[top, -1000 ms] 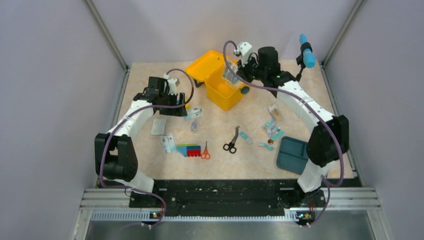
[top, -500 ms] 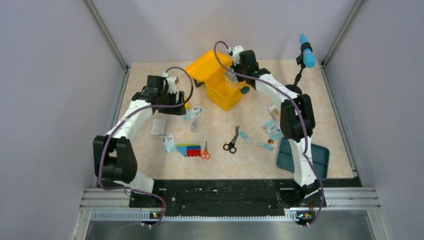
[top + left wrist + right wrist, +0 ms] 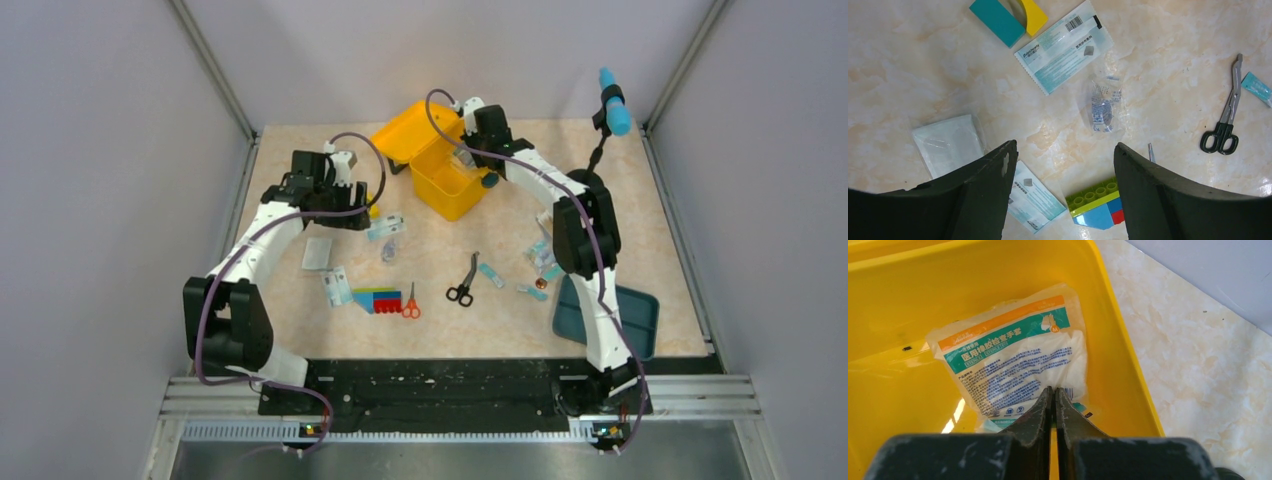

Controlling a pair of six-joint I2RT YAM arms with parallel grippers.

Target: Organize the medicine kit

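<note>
Right end effector closed, seemingly on packet

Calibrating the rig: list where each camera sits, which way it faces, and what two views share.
Top external: above and behind the bases, looking down on the table; both arms show.
Left wrist: on the left arm, facing down at packets and black scissors; open left gripper shows.
Right wrist: facing into the medicine kit; right gripper shows, shut on a glove packet.
Shared: top external and left wrist both see the scissors.
</note>
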